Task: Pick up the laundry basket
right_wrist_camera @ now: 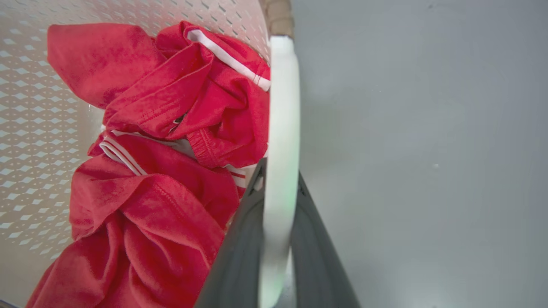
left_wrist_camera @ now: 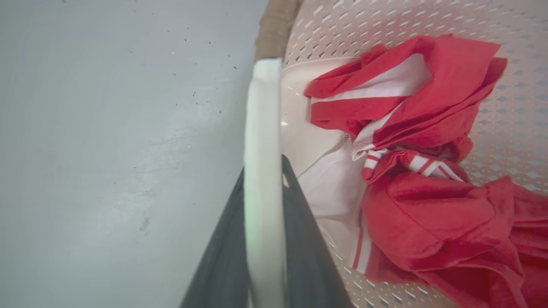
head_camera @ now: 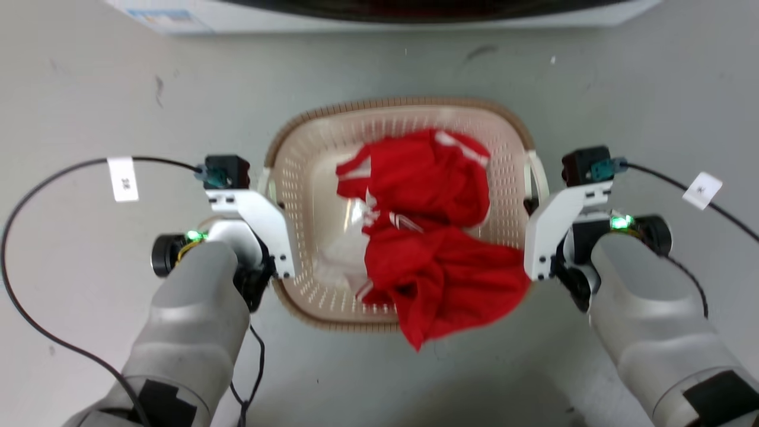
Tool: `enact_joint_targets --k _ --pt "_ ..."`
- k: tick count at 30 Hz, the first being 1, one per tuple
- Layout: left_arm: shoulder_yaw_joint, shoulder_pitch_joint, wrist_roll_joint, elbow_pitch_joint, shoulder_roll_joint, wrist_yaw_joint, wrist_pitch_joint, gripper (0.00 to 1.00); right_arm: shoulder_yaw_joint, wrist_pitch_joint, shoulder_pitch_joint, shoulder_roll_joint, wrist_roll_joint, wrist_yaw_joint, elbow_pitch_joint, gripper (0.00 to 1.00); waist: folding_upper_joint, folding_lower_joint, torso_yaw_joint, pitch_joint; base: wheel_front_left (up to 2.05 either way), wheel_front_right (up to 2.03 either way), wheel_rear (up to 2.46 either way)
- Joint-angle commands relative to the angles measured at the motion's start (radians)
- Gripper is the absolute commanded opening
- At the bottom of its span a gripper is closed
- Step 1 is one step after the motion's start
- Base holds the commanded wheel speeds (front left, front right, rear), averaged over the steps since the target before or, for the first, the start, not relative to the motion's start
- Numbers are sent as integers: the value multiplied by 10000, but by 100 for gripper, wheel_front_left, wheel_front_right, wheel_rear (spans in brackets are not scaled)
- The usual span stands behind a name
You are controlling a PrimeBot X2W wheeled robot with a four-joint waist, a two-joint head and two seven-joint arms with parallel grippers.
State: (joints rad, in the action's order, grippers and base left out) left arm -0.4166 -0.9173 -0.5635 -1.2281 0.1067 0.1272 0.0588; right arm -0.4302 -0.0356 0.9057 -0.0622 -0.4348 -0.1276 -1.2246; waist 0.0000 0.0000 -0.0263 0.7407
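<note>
Flanking the laundry basket [head_camera: 302, 172] of red clothes [head_camera: 433, 237], the left gripper [left_wrist_camera: 263, 164] pinched its left handle [left_wrist_camera: 263, 107], the right gripper [right_wrist_camera: 280, 169] its right handle [right_wrist_camera: 282, 94].

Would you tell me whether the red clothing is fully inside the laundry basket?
Partly out: most red clothing lies in the laundry basket, but one fold drapes over its near rim.

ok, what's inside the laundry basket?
Crumpled red clothes with white stripes lie in the laundry basket, one piece spilling over its near rim. A white piece lies beneath. The floor under them is covered.
</note>
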Motion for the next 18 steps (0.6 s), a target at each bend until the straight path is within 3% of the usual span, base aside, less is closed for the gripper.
enact_joint_targets --k 1,18 --pt "-166 159 -157 160 -255 72 127 0 -145 -185 -219 217 -160 -57 -7 0 0 0 48 -637 0 0 0" --pt "-1422 1048 -2024 392 -196 93 2859 0 -617 -3546 -1152 75 -2059 -84 -229 0 0 0 401 -4647 0 0 0"
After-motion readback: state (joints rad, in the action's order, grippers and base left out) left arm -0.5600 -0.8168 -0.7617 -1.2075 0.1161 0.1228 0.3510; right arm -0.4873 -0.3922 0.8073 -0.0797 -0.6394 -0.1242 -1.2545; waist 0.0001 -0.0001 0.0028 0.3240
